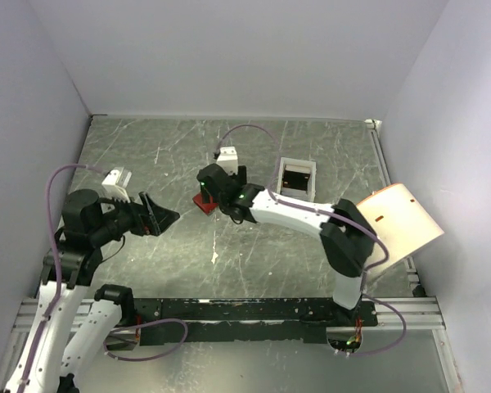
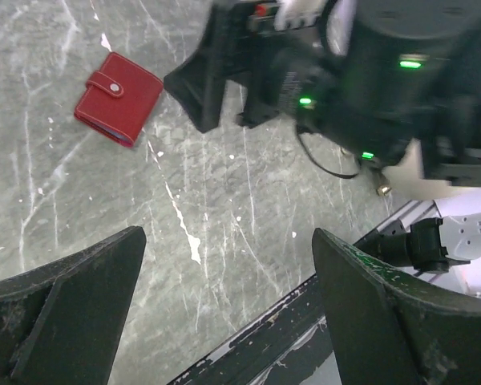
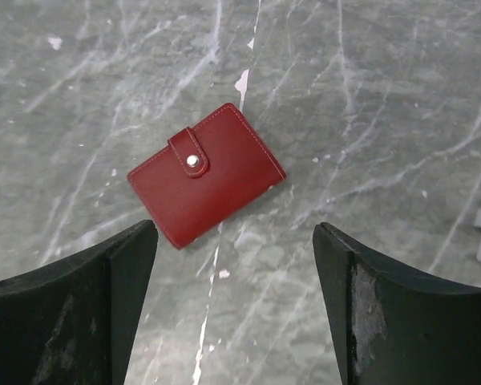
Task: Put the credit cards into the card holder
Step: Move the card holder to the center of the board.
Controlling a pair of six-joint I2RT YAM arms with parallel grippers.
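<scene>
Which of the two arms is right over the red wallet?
The right one: the right gripper hangs open directly above the red wallet, while the left gripper is off to the side.

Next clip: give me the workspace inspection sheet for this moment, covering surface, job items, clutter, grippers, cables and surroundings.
Surface: grey marbled table, white scuff marks.
Job's things: red card holder lying flat, snapped shut; credit cards seemingly the dark and orange items inside the white box, too small to confirm.
Clutter: pale board at the right edge.
Grippers: left gripper open, empty; right gripper open over the card holder, holding nothing.
Cables: lilac cables looping off both arms.
Surroundings: plain white walls on three sides.
</scene>
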